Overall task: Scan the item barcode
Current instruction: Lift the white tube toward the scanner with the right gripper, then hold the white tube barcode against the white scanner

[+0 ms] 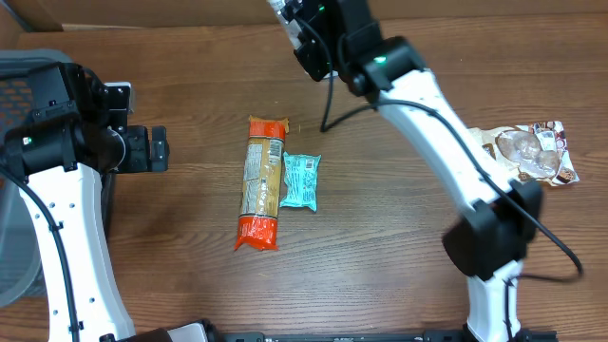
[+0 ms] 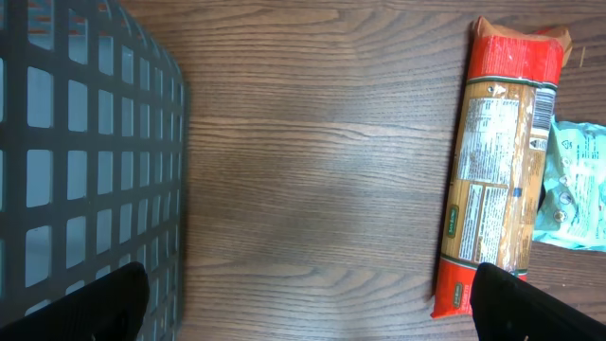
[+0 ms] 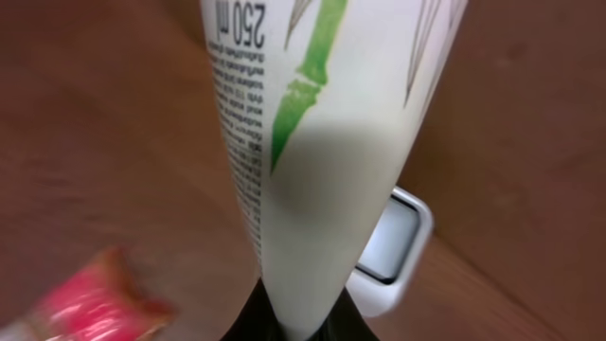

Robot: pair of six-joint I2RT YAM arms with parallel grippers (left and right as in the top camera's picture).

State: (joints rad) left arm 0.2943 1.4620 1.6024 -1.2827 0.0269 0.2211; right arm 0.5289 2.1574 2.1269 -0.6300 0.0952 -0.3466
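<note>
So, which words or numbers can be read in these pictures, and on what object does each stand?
"250 ml" on the white tube, in the right wrist view.
Fine print beside it: too blurred to read.
Label panels on the orange packet: too small to read.
Print on the teal packet and the snack packet: unreadable.
</note>
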